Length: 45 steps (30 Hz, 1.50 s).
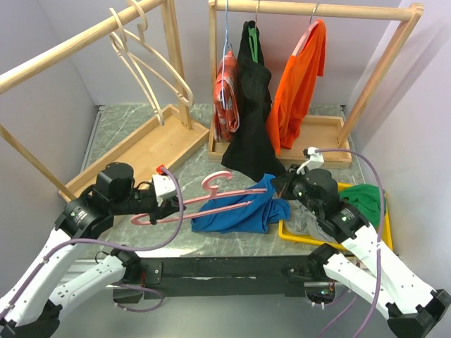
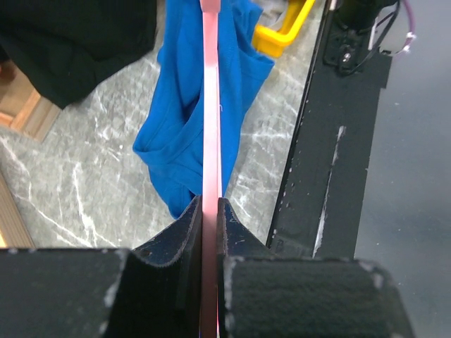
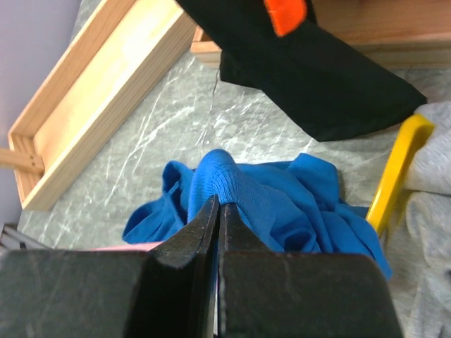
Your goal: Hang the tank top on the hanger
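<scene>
The royal-blue tank top [image 1: 239, 210] lies bunched on the marble table, centre front. The pink hanger [image 1: 204, 199] lies across its left part, hook pointing up-left. My left gripper [image 1: 171, 204] is shut on the hanger's upper bar, which runs as a pink strip [image 2: 211, 105] from between my jaws over the blue fabric [image 2: 180, 134]. My right gripper [image 1: 280, 184] is shut on a raised fold of the tank top [image 3: 232, 186] at its right edge; the fabric bulges just above my closed jaws.
A yellow tray [image 1: 292, 234] at right holds a grey garment [image 1: 310, 224] and a green garment [image 1: 366, 197]. A wooden rack [image 1: 310, 8] behind carries black [image 1: 252, 120], orange [image 1: 299, 84] and red garments. A left rack [image 1: 84, 39] holds cream hangers [image 1: 151, 67].
</scene>
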Tool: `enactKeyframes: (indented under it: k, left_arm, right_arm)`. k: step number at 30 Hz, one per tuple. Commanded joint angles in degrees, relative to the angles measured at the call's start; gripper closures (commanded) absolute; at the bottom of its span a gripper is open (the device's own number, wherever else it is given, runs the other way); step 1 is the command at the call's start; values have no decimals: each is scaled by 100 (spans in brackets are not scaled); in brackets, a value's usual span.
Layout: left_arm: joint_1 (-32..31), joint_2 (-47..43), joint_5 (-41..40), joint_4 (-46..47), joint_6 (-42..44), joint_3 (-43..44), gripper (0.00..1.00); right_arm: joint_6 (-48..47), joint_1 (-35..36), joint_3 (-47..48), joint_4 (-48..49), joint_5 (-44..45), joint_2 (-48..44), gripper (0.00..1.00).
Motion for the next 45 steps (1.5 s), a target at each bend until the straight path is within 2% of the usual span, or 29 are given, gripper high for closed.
enactKeyframes:
  k: [1,8,15,19,27,33,45]
  left_arm:
    - [-16,-166,452,355,69,316,99]
    - [-16,44,83,452,-63,255,99]
    - [-16,-184,327,1568,-449,-290,99]
    - [-16,-272,442,1639,-468,-343,99]
    - [-16,-360,452,1130,-265,-229,99]
    - [-16,-456,390,1427,-370,-465,99]
    - [-16,-166,434,3035,-898,-993,99]
  right_arm:
    - [-263,-43,512,343,-461,187,100]
    - [-175,-43,1074,105,-778,215,100]
    - [-95,-43,1330,-79,-1287,170,100]
    - [-289,-43,1374,-281,-859,267,100]
    - [-465,-43,1584,-501,-260,864,100]
    - [-264,-25,1734,-176,-1286,1005,100]
    - [264,352,1795,0,-1895,750,100]
